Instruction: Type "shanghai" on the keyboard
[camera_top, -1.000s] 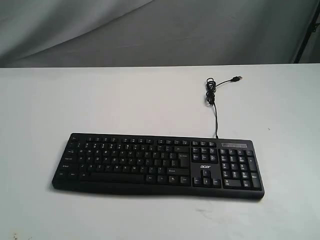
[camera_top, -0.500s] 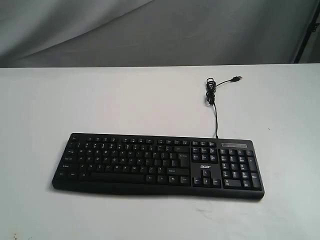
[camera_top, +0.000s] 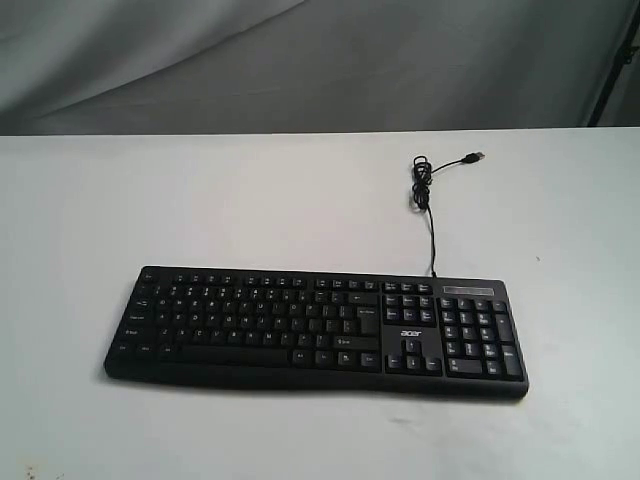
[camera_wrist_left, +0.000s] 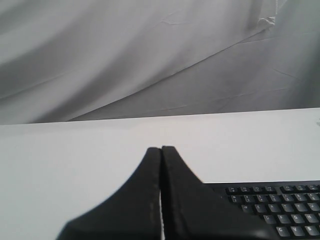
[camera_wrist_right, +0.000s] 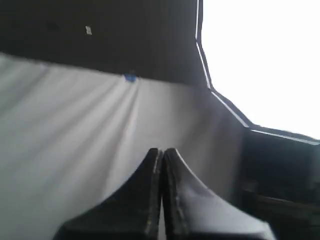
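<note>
Black keyboard (camera_top: 300, 325) is found flat on the white tabletop (camera_top: 200, 200), untouched. Left claw (camera_wrist_left: 161, 148) and right claw (camera_wrist_right: 161, 150) are pressed closed. Neighbouring keys could be struck if a descent is misaligned.

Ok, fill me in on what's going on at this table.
Nothing is touching the keyboard right now. It lies flat on the white table, its cable trailing away to a loose USB plug. Neither arm shows in the exterior view. The left gripper is shut, with part of the keyboard in its camera's view. The right gripper is shut too, facing the grey backdrop rather than the keys.
</note>
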